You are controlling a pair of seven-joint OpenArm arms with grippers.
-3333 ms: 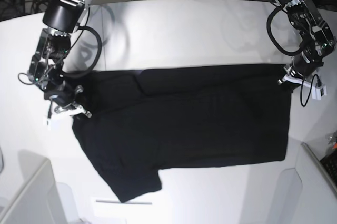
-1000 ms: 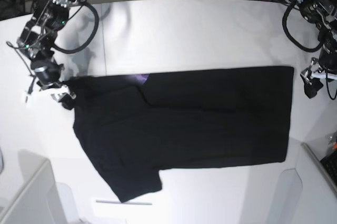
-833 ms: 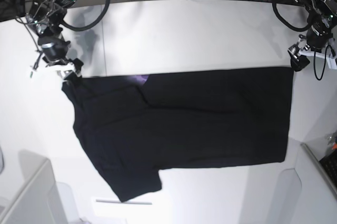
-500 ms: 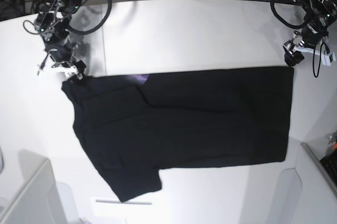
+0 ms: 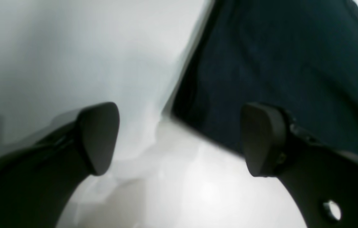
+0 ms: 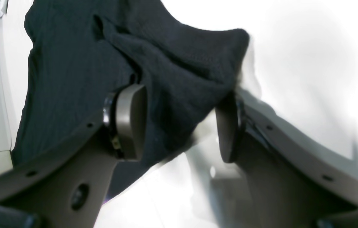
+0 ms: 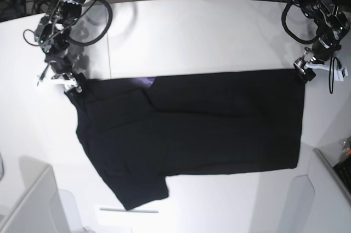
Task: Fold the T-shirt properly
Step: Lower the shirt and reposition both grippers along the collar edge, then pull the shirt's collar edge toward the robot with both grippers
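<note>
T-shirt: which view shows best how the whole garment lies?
The base view: the T-shirt is seen whole, spread flat on the white table, one sleeve pointing toward the near edge. The right wrist view shows only part of the T-shirt, stretching well beyond the right gripper's open jaws; the left wrist view only a blurred edge beside the open left gripper.

Our left gripper (image 5: 179, 139) hangs with jaws spread wide and nothing between the fingers; our right gripper (image 6: 179, 123) stands parted, cloth between its fingers.
</note>
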